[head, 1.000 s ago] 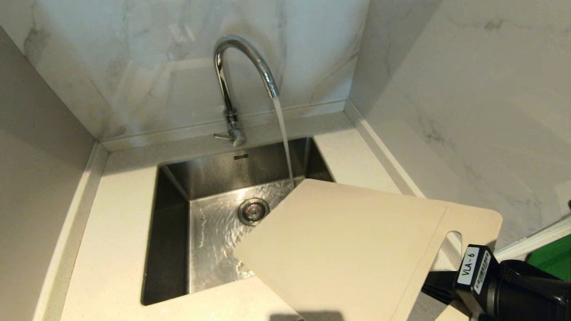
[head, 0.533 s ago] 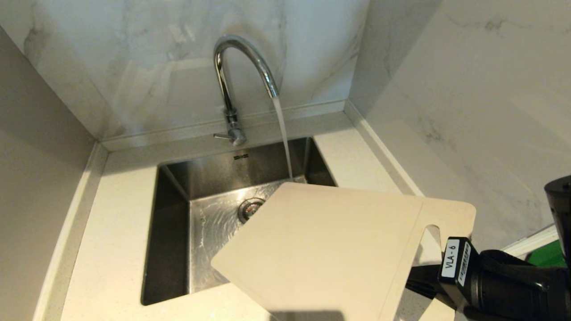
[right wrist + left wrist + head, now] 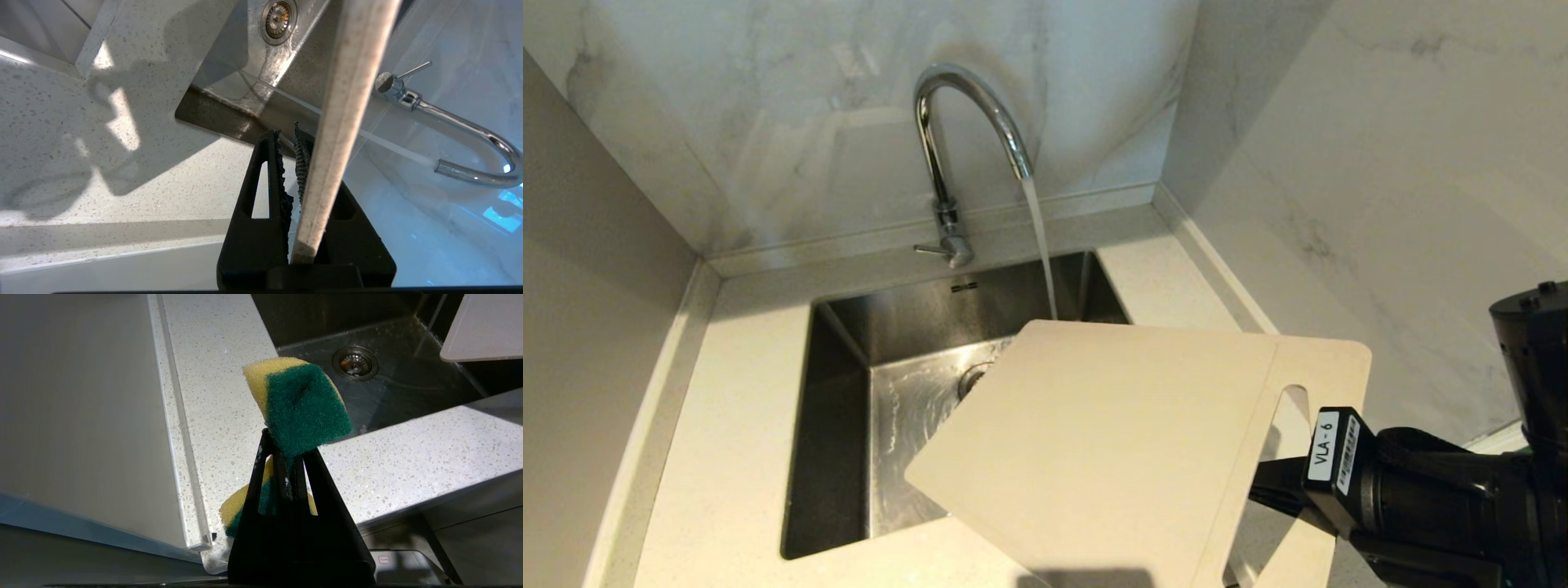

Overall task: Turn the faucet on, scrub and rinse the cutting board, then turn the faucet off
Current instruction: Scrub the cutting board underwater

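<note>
Now the right gripper (image 3: 304,192), fingers clamped on the cutting board (image 3: 1111,441), has swung it further over the sink (image 3: 837,425) toward the faucet (image 3: 968,122) stream, so rinsing seems close, while the left gripper (image 3: 286,473) pinches a sponge (image 3: 300,406)

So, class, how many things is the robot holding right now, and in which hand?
2. The cutting board is clamped near its handle slot in the right hand, above the sink. The sponge is pinched in the left hand, over the countertop.

Matte black right arm (image 3: 1437,498) with white barcode label (image 3: 1330,454) reading VLA-6, black wedge-shaped fingers (image 3: 261,192) with slot cut-outs, ribbed grey pads (image 3: 301,163)
</note>
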Available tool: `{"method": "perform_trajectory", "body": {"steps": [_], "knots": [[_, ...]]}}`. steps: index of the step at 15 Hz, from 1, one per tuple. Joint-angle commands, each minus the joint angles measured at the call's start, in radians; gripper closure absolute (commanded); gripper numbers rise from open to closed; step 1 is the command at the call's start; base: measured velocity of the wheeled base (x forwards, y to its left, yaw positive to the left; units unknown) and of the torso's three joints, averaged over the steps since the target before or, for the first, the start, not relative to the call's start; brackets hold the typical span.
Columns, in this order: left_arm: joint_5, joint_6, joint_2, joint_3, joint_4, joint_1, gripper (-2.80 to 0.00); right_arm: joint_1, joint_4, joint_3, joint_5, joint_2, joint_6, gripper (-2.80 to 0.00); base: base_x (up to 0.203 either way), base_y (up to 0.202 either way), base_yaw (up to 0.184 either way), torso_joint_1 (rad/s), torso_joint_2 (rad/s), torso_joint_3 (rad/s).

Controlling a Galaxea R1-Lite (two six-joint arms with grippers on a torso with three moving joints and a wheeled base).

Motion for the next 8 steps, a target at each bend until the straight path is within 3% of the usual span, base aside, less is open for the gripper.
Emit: {"method": "perform_trajectory", "body": {"steps": [1,5,8], "knots": [[0.000,0.000,0.000,0.003,0.000,0.000,0.00,0.000,0.001,0.002,0.001,0.004,-0.012,0.00,0.000,0.000,0.000,0.000,0.00,0.000],[0.000,0.000,0.000,0.003,0.000,0.000,0.00,0.002,-0.004,-0.053,0.023,0.046,-0.029,0.00,0.000,0.000,0.000,0.000,0.00,0.000],[-0.001,0.000,0.000,0.003,0.000,0.000,0.00,0.002,-0.004,-0.127,0.095,0.101,-0.164,0.00,0.000,0.000,0.000,0.000,0.00,0.000]]}}
